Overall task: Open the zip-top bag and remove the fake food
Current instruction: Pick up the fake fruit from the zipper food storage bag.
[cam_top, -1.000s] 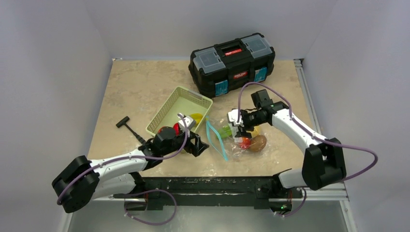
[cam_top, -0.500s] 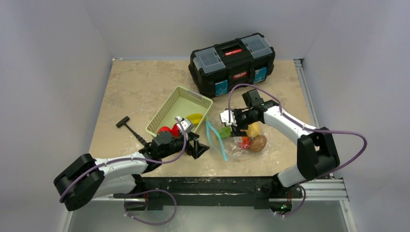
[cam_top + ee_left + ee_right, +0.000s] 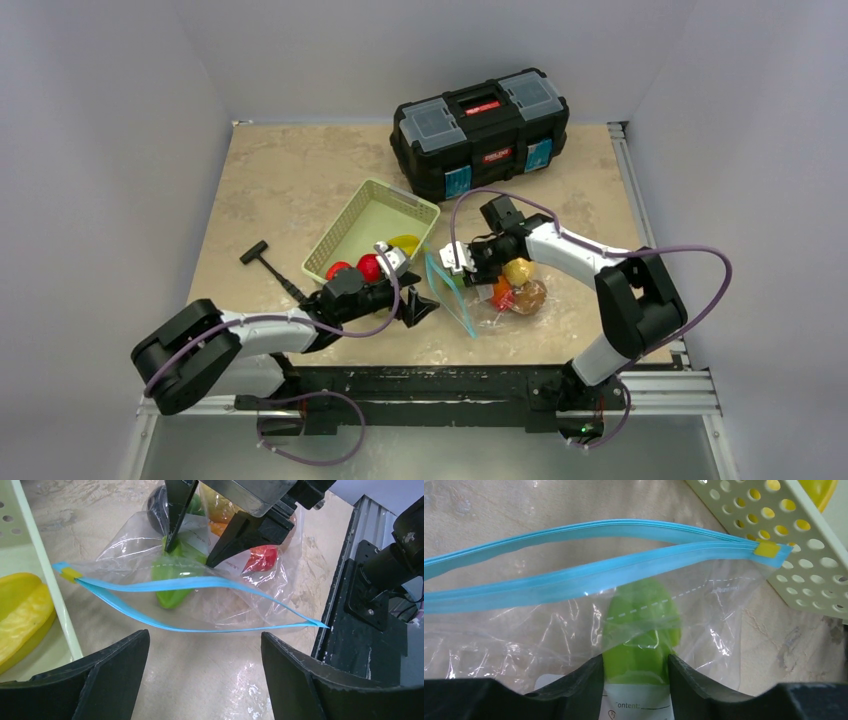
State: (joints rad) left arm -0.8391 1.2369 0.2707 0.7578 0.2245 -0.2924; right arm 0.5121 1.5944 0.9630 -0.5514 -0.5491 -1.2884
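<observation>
Right jaws pinch green fake food (image 3: 641,625) through the zip-top bag (image 3: 514,640), clear only wrist-side; left jaws gape wide.

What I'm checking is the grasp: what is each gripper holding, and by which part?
The right gripper pinches the green fake food by its end away from the zip, through the clear wall of the zip-top bag. The left gripper is open, holding nothing.

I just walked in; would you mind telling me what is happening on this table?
The zip-top bag lies open with fake food inside. The right gripper pinches a green piece through the plastic near the mouth. The left gripper faces that mouth, open and empty, beside the green basket.
</observation>
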